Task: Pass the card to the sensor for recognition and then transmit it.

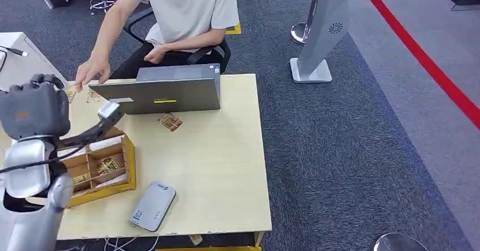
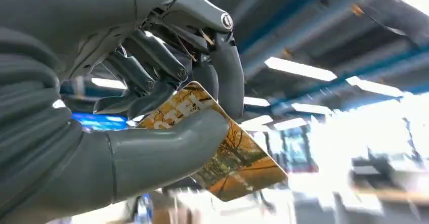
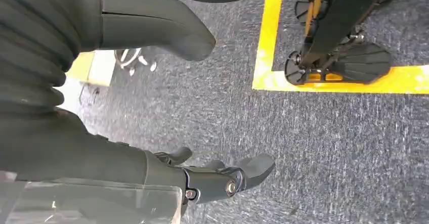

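Above the table's left edge, the left hand pinches the card. Right hand hangs over carpet, fingers apart, holding nothing.

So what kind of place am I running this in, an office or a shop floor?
Most likely an office or demo hall: dark grey carpet marked with a red line, a person in an office chair behind a laptop on a wooden table, and long ceiling lights overhead.
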`<action>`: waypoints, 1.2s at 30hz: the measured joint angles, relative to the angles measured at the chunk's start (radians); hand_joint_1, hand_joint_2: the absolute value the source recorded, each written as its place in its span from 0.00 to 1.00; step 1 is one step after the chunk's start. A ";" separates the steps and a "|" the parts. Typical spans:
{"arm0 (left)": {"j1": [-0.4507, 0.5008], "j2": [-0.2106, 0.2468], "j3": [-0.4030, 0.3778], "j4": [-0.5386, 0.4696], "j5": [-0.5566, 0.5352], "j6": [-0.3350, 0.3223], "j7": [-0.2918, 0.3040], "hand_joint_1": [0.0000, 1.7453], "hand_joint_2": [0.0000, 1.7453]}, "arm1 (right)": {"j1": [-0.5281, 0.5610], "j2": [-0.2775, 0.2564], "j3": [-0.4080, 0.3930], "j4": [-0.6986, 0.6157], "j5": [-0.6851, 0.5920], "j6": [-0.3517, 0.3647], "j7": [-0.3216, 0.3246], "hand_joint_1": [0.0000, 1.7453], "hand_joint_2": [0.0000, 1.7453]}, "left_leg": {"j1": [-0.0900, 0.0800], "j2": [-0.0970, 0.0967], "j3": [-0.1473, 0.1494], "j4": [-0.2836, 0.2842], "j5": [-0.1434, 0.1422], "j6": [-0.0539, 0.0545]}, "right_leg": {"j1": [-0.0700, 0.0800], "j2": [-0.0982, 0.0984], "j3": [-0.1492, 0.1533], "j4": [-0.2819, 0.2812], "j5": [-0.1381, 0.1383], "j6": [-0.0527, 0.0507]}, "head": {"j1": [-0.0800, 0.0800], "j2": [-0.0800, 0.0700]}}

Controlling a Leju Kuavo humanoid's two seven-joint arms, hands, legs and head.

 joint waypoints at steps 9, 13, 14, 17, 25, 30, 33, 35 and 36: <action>-0.315 0.159 -0.169 0.186 0.000 0.022 0.072 1.00 1.00 | 0.000 0.000 0.059 0.001 0.061 0.020 -0.005 0.00 1.00 | 0.000 0.001 0.000 0.000 0.000 -0.001 | 0.000 0.002 -0.001 0.001 0.000 0.000 | 0.000 0.000; -0.371 0.181 -0.199 0.237 0.000 0.020 0.074 1.00 1.00 | 0.000 0.000 0.072 0.002 0.063 0.023 0.000 0.00 1.00 | 0.000 0.001 0.000 0.000 0.000 -0.001 | 0.000 0.002 -0.001 0.001 0.000 0.000 | 0.000 0.000; -0.378 0.184 -0.202 0.244 0.000 0.020 0.074 1.00 1.00 | 0.000 0.000 0.075 0.003 0.063 0.024 0.002 0.00 1.00 | 0.000 0.001 0.000 0.000 0.000 -0.001 | 0.000 0.002 -0.001 0.001 0.000 0.000 | 0.000 0.000; -0.389 0.192 -0.208 0.263 0.000 0.020 0.077 1.00 1.00 | 0.000 0.000 0.083 0.004 0.069 0.025 0.008 0.00 1.00 | 0.000 0.001 0.000 0.000 0.000 -0.001 | 0.000 0.002 -0.001 0.001 0.000 0.000 | 0.000 0.000; -0.397 0.189 -0.211 0.287 0.000 0.019 0.056 0.00 1.00 | 0.000 0.000 0.085 0.005 0.072 0.026 0.009 0.00 1.00 | 0.000 0.001 0.000 0.000 0.000 -0.001 | 0.000 0.002 -0.001 0.001 0.000 0.000 | 0.000 0.000; -0.398 0.184 -0.210 0.290 0.000 0.019 0.050 0.00 1.00 | 0.000 0.000 0.085 0.005 0.066 0.027 0.009 0.00 1.00 | 0.000 0.001 0.000 0.000 0.000 -0.001 | 0.000 0.001 -0.001 0.001 0.000 0.000 | 0.000 0.000; -0.398 0.184 -0.210 0.290 0.000 0.019 0.050 0.00 1.00 | 0.000 0.000 0.085 0.005 0.066 0.027 0.009 0.00 1.00 | 0.000 0.001 0.000 0.000 0.000 -0.001 | 0.000 0.001 -0.001 0.001 0.000 0.000 | 0.000 0.000; -0.398 0.184 -0.210 0.290 0.000 0.019 0.050 0.00 1.00 | 0.000 0.000 0.085 0.005 0.066 0.027 0.009 0.00 1.00 | 0.000 0.001 0.000 0.000 0.000 -0.001 | 0.000 0.001 -0.001 0.001 0.000 0.000 | 0.000 0.000; -0.398 0.184 -0.210 0.290 0.000 0.019 0.050 0.00 1.00 | 0.000 0.000 0.085 0.005 0.066 0.027 0.009 0.00 1.00 | 0.000 0.001 0.000 0.000 0.000 -0.001 | 0.000 0.001 -0.001 0.001 0.000 0.000 | 0.000 0.000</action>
